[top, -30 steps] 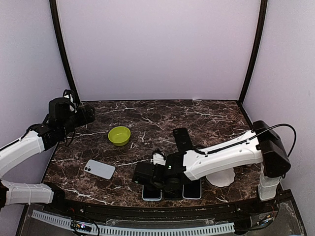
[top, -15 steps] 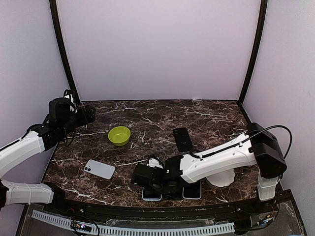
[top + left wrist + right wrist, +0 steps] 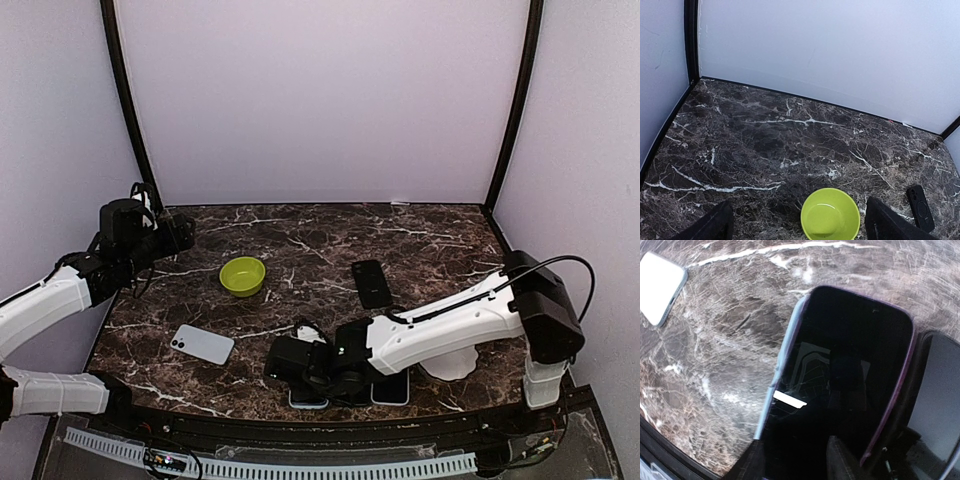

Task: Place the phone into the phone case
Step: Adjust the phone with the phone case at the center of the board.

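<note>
The left arm [image 3: 55, 292] is held up high, its fingers [image 3: 710, 227] wide apart. The right arm [image 3: 450, 322] reaches low, its fingers [image 3: 841, 460] a bit apart.

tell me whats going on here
The right gripper is low at the near edge of the table, over a dark-screened phone; whether it grips the phone is unclear. The black phone case lies apart, farther back. The left gripper hangs open at the left, holding nothing, facing the green bowl.

A lime bowl [image 3: 242, 276] sits on the dark marble table [image 3: 430, 240], well beyond the right claw [image 3: 285, 365] and a little to its left. A white lump [image 3: 447, 362] lies off to that claw's right.
</note>
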Controlling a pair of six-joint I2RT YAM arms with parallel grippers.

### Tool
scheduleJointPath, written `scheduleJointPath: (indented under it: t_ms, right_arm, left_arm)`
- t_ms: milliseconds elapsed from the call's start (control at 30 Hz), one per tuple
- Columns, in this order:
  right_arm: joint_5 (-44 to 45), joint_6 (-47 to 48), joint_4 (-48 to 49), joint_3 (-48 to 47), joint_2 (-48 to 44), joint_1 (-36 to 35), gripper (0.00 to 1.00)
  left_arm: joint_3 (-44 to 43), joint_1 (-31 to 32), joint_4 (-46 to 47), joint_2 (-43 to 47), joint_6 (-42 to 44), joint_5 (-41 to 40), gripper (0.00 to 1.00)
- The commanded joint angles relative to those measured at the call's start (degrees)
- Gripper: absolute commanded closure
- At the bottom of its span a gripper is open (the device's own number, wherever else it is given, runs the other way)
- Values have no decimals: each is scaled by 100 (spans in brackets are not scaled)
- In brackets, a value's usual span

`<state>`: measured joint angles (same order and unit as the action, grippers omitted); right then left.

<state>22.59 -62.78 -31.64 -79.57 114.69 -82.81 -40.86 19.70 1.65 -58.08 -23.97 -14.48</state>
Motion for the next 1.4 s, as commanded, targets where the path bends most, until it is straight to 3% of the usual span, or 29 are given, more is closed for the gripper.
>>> scheduleJointPath:
  t_ms: [0, 67, 267, 567, 700, 1000, 1133, 1267, 1367]
  right_arm:
    - [115, 8, -308, 277, -411, 379, 43]
    - [-37, 17, -153, 402, -410, 534, 34]
    - [-230, 207, 202, 345, -97, 653, 32]
    - [-567, 659, 520, 127, 243, 585, 62]
    - [-651, 691, 760, 287, 240, 494, 66]
    - [-414, 896, 270, -11, 644, 71, 72]
    - [-437, 824, 368, 101, 647, 36, 76]
    - [-346, 875, 710, 324, 224, 56, 75]
    - [-504, 939, 1280, 732, -229, 162, 71]
  left_arm:
    - [78, -37, 124, -1, 59, 45, 7]
    - [78, -37, 125, -1, 63, 37, 7]
    - [78, -37, 134, -13, 68, 35, 7]
    - [65, -50, 138, -36, 59, 55, 8]
    - [61, -63, 142, -41, 51, 74, 7]
    - [56, -81, 163, -85, 52, 201, 8]
    - [-52, -72, 88, -209, 220, 852, 22]
    - [-477, 598, -1168, -223, 332, 1230, 26]
    - [-154, 1362, -1614, 355, -121, 1294, 30]
